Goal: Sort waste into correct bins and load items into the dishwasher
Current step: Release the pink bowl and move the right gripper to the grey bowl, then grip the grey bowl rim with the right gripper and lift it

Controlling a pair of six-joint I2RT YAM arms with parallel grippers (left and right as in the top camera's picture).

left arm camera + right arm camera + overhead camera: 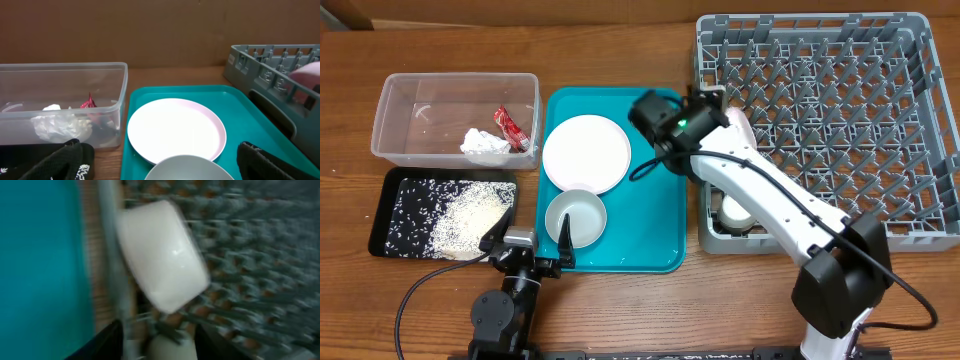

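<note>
A white plate (586,153) and a small white bowl (575,218) sit on a teal tray (655,215). My left gripper (530,246) is open at the tray's front left corner, its fingers either side of the bowl's near rim (187,169). My right gripper (712,103) is open at the left edge of the grey rack (820,130). A white bowl (162,255) lies tilted in the rack just beyond its fingers. Another white item (735,212) rests in the rack under the right arm. The red wrapper (510,127) and tissue wad (483,145) lie in the clear tub (390,100). Rice covers the black tray (380,215). The chopsticks are out of view.
The right arm stretches diagonally over the rack's front left corner. The right wrist view is blurred. The plate (175,130), the tub (60,105) and the rack's corner (270,65) show in the left wrist view.
</note>
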